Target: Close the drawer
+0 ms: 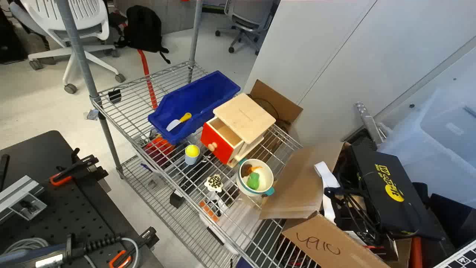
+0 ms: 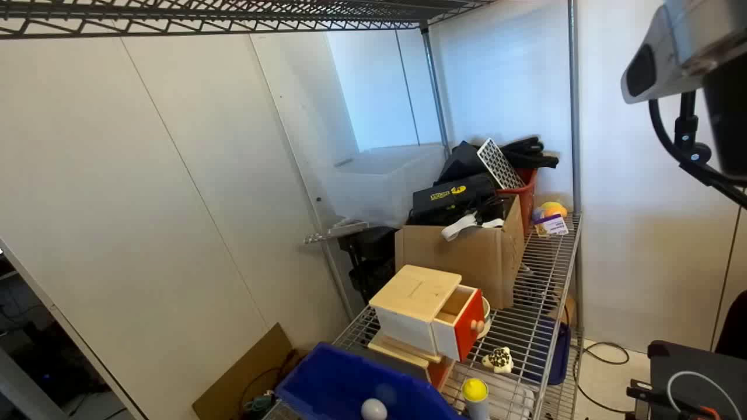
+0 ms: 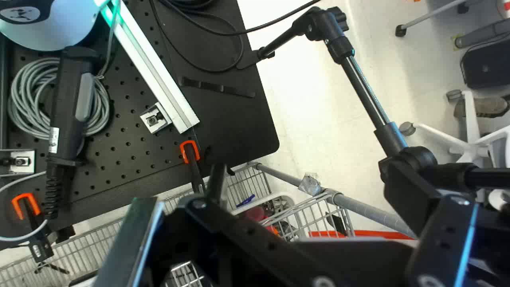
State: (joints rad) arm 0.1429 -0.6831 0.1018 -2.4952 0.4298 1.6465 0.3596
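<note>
Wire worktop by pale panels, your drawer pulled partway out.
You find the drawer's red-orange front near mid-frame in an exterior view, between the blue bin and the bowl; low in the wrist view, your end effector stands with fingers spread apart.

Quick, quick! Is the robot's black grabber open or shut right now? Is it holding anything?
Black two-fingered gripper: open, holding nothing that I can see.

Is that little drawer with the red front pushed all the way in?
No, in an exterior view the drawer juts out of its wooden cabinet, its inside showing.
</note>
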